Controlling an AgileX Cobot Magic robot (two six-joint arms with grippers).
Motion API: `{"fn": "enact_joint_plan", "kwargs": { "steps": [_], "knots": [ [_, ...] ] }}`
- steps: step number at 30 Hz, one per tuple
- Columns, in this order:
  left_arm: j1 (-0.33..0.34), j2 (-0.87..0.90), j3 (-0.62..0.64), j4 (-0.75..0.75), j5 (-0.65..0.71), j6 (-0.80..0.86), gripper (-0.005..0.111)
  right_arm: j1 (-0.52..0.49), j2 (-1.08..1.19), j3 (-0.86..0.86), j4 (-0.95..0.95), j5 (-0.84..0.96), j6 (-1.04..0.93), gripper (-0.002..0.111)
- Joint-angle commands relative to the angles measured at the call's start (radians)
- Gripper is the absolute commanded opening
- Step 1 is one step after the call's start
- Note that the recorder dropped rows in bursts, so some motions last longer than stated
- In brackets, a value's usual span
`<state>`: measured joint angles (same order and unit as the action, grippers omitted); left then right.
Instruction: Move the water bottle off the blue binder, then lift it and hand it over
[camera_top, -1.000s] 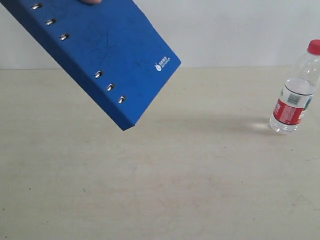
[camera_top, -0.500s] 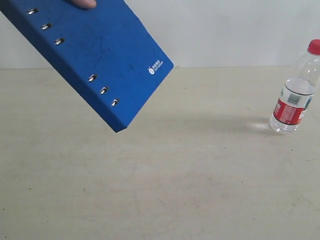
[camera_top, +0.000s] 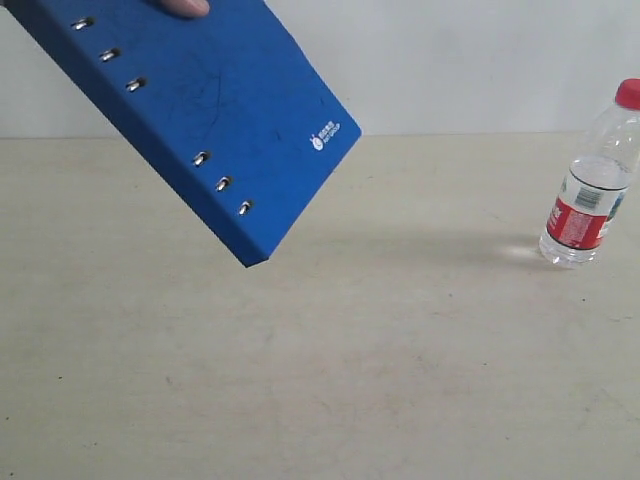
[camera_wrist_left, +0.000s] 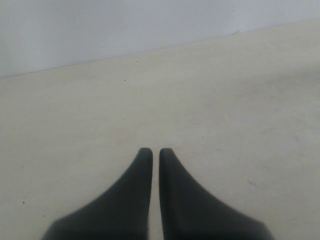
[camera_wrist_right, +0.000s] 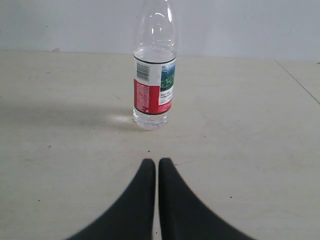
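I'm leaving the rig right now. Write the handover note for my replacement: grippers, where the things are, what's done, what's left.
Left gripper: shut, empty, over bare table.
Right gripper: shut, empty, pointing at the bottle, short of it.
Small clear plastic water bottle with red cap: upright on the beige table, at the right side of the exterior view.
Flat royal-blue ring binder: tilted in the air at upper left, a fingertip on its top edge, well apart from the bottle.
Done: bottle is off the binder.
Left: nothing; the binder is in a person's hand.
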<state>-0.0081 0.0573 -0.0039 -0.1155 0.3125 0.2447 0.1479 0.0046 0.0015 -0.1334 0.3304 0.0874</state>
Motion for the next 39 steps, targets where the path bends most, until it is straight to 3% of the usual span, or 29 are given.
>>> {"fn": "enact_joint_plan", "kwargs": {
  "steps": [1,10,14,15,26,39],
  "knots": [
    [-0.002,-0.004,0.004,-0.009,-0.010,0.003,0.005,0.002,-0.005,-0.001,0.015,-0.009,-0.008,0.000],
    [-0.002,-0.006,0.004,-0.009,-0.008,0.003,0.005,0.002,-0.005,-0.001,0.015,-0.009,-0.008,0.000],
    [0.140,-0.057,0.004,-0.050,0.025,0.003,0.005,0.002,-0.005,-0.001,0.015,-0.007,-0.005,0.000],
    [0.142,-0.057,0.004,-0.062,0.032,-0.008,0.005,0.002,-0.005,-0.001,0.015,-0.010,-0.005,0.000],
    [0.037,-0.057,0.004,-0.042,0.048,-0.050,0.005,0.002,-0.005,-0.001,0.015,-0.009,-0.008,0.000],
    [0.032,-0.057,0.004,-0.032,0.048,-0.041,0.005,0.002,-0.005,-0.001,0.015,-0.009,-0.008,0.000]
  ]
}}
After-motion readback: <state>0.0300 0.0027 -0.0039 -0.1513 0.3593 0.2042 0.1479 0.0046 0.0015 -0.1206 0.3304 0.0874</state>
